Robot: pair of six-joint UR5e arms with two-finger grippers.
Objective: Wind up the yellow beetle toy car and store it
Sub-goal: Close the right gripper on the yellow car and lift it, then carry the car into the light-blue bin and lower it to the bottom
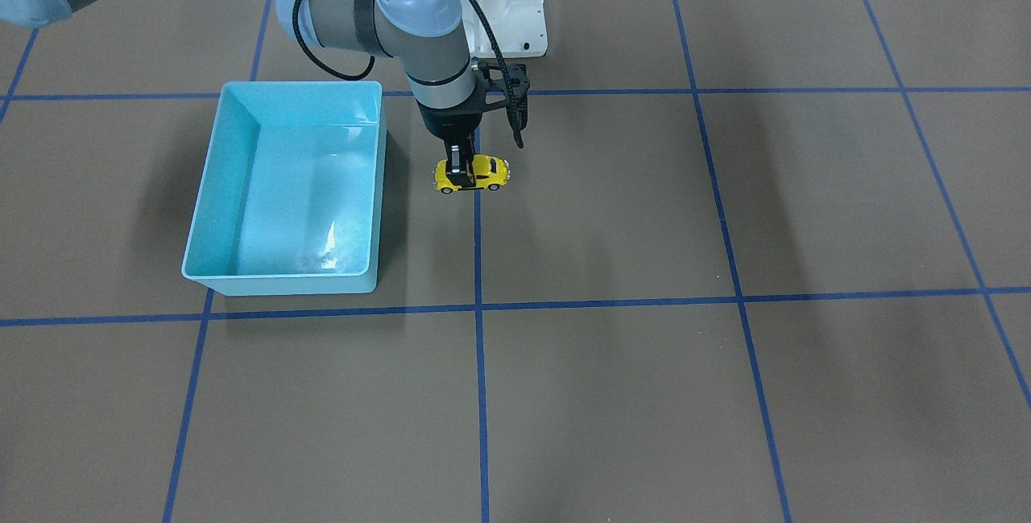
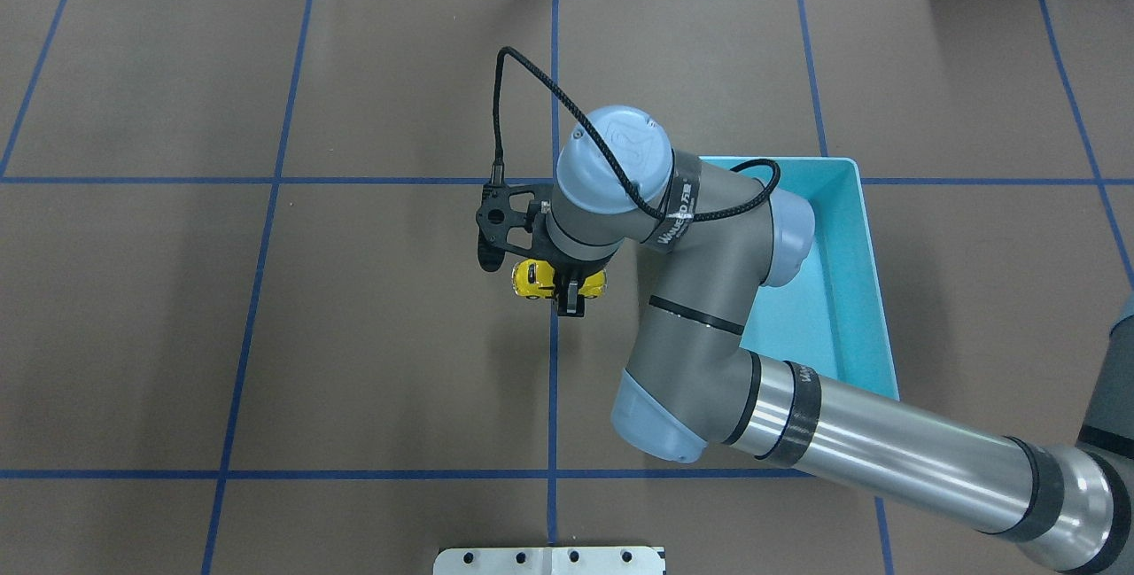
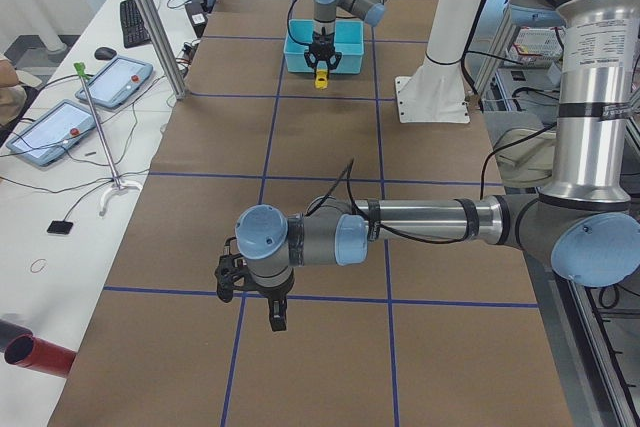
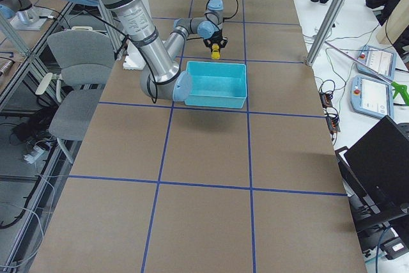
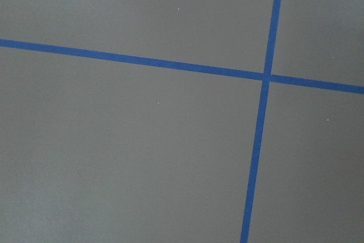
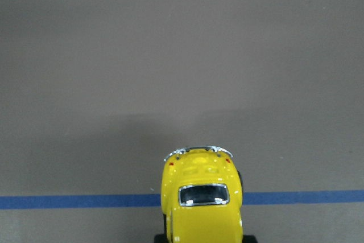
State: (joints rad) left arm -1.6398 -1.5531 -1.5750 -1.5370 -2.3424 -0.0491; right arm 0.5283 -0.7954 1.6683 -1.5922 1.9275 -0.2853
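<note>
Desk (image 1: 612, 394): brown, blue-taped grid.
Right end effector (image 1: 464, 171): clenched on yellow beetle toy car (image 1: 493, 171), upper centre.
Your move: keep wheels down, carry it over the light-blue bin.

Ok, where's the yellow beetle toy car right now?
In the front-facing view, the yellow beetle toy car is held by the right gripper, just right of the light-blue bin.
</note>
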